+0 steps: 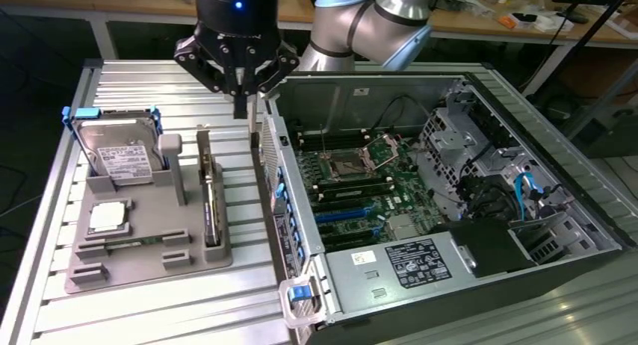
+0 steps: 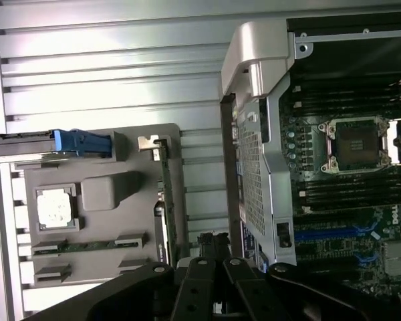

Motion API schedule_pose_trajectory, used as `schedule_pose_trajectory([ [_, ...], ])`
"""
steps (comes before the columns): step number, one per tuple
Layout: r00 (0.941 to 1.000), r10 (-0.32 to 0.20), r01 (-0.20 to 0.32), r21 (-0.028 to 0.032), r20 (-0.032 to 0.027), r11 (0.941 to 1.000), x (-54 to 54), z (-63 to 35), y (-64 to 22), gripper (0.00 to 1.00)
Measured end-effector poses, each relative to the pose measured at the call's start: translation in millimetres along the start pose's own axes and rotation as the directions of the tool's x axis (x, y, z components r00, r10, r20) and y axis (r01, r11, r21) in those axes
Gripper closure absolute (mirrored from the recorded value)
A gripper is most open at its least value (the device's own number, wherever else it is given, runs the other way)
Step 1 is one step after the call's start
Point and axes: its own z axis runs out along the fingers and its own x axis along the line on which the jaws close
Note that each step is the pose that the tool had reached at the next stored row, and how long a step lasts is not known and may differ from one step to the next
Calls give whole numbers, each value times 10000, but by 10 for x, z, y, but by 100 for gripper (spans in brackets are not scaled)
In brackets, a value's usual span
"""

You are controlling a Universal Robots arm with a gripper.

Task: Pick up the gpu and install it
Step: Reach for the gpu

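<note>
Metal, silvery, caps the far end of the gpu (image 1: 208,203), which stands on its thin edge in a slot of the grey holder (image 1: 149,269). Its long axis runs from the far side of the holder toward the near side in the exterior view, parallel to the side wall of the computer case (image 1: 379,78). The dark faces look toward the exterior view's left and right. In the wrist view it shows as a narrow strip along the holder's edge nearest the case.

On the same holder, toward the exterior view's left, the hard drive (image 1: 119,154) stands upright in a blue-edged carrier, level with the card's metal end. The square processor chip (image 1: 107,218) lies flat nearer the camera. The holder sits on a ribbed aluminium table (image 1: 140,319), just beside the open case with its motherboard (image 1: 364,181) exposed.

The gripper (image 1: 240,110) hangs above the gap between holder and case wall, near the card's far end but clear of it. Its fingers are drawn together with nothing between them.
</note>
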Motion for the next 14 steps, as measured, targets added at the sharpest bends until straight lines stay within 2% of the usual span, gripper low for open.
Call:
schedule_pose_trajectory([
  [11, 10000, 0, 0, 0, 0, 10000, 290, -8, -23, 89],
  [14, 10000, 0, 0, 0, 1, 10000, 307, -8, -24, 89],
])
